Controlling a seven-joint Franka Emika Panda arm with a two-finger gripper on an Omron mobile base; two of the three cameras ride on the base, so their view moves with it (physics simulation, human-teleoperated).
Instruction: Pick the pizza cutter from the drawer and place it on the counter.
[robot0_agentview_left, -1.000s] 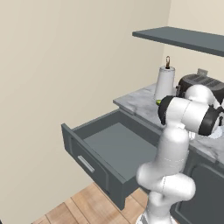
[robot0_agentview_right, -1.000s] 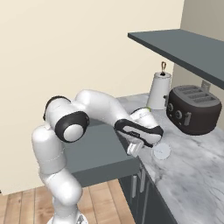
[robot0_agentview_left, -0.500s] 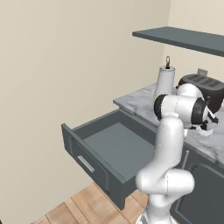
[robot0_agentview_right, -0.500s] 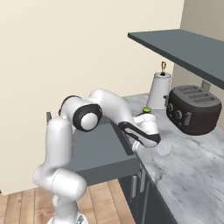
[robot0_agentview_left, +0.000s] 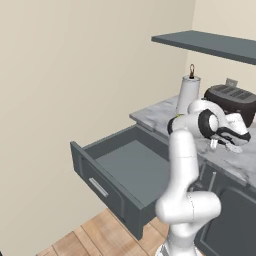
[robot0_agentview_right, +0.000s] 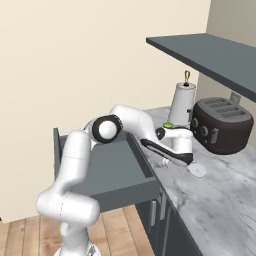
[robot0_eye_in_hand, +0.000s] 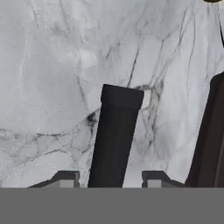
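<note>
One risk remains: the claw (robot0_eye_in_hand: 111, 179) has its jaws parted beside the cutter (robot0_agentview_right: 199, 170) handle, no longer pinching it, disc on the counter (robot0_agentview_right: 220, 210) just beyond, so lifting crookedly could snag and drag it.

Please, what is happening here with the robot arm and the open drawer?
The arm reaches over the marble counter, with its end effector low above the slab. The pizza cutter lies on the counter beneath it; in the hand view its black handle sits between the fingertips, which stand apart on both sides of it. The drawer stands pulled out, and its visible floor looks bare.
</note>
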